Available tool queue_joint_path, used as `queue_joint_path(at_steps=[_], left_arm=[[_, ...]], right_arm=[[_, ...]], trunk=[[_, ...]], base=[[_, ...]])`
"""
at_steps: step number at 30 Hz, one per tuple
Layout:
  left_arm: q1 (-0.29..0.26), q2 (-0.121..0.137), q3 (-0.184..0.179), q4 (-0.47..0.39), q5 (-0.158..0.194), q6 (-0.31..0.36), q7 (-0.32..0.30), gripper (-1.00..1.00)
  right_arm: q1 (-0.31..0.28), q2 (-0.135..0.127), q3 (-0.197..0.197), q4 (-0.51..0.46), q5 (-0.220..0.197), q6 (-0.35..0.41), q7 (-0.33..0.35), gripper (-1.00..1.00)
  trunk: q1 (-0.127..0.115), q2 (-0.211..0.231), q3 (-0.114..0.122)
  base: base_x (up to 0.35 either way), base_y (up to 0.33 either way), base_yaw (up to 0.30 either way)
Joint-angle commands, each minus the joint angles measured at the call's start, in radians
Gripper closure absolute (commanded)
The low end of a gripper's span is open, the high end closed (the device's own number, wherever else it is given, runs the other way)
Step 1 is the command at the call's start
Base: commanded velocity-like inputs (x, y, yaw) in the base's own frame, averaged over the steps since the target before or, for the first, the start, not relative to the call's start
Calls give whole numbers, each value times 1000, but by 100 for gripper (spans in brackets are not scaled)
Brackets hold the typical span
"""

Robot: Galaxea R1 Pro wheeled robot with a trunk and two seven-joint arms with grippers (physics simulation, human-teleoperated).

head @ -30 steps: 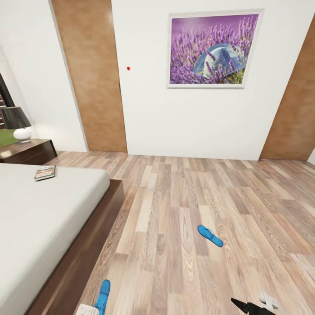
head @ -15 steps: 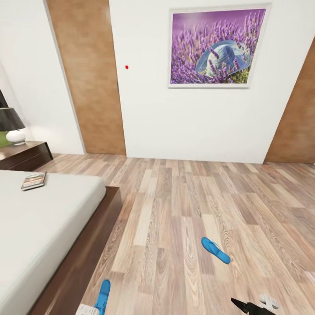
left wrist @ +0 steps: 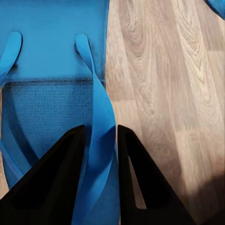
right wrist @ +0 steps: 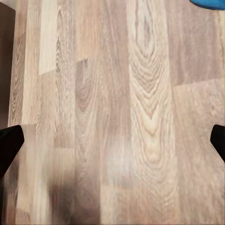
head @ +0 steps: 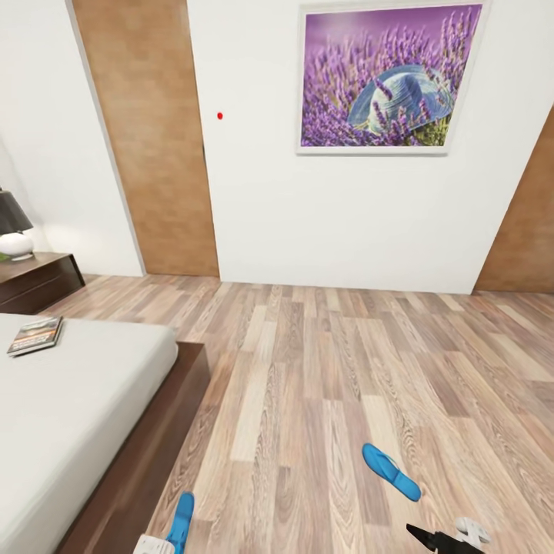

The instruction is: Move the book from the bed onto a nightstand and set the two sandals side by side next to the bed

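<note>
Your left hand (left wrist: 99, 180) is clamping the strap of one sandal (left wrist: 51, 70), carrying it near the bed (head: 85, 400). The loose sandal (head: 391, 471) is lying on the floor (head: 308, 369), ahead of your right hand (head: 442, 538), nearer that arm; that hand's fingers are standing wide apart.
</note>
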Motion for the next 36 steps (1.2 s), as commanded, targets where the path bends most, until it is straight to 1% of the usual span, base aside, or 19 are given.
queue_joint_path(at_steps=[1,27,30,36], left_arm=[[-1,-1,8,0,-10,-6,-4,100],[-1,-1,8,0,-10,-6,-4,100],[-1,-1,8,0,-10,-6,-4,100],[-1,-1,8,0,-10,-6,-4,100]], right_arm=[[0,0,-5,0,-4,10,4,-100],[0,0,-5,-1,-4,10,4,-100],[0,0,-5,0,-4,10,4,-100],[0,1,-5,0,-4,10,4,-100]], trunk=[[0,0,-1],[0,0,-1],[0,0,-1],[0,0,-1]], base=[[328,0,0],[328,0,0],[178,0,0],[35,19,0]])
